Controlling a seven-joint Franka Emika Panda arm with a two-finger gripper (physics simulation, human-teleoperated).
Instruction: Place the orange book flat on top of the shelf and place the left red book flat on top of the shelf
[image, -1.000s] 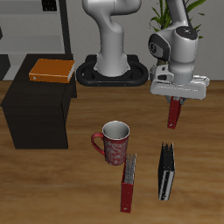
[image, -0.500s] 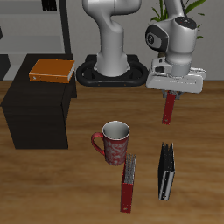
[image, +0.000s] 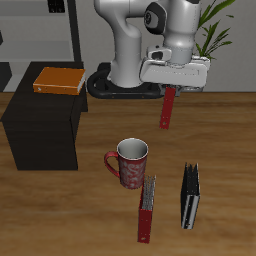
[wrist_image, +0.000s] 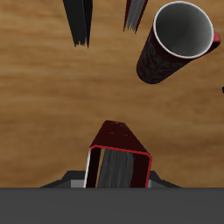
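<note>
My gripper (image: 172, 90) is shut on the left red book (image: 169, 108), which hangs upright below it, well above the table and behind the mug. The wrist view shows this book (wrist_image: 118, 157) end on, with pale page edges, between the jaws. The orange book (image: 58, 79) lies flat on top of the black shelf (image: 40, 125), toward its back. The gripper is some way off to the side of the shelf, at about the height of its top.
A dark red mug (image: 131, 163) stands mid-table; it also shows in the wrist view (wrist_image: 175, 42). Nearer the front edge stand the second red book (image: 147, 208) and a black book (image: 189, 195). The robot base (image: 128, 82) stands behind.
My gripper has lifted the red book and carried it sideways toward the shelf and farther back. The orange book and the other things have not moved.
</note>
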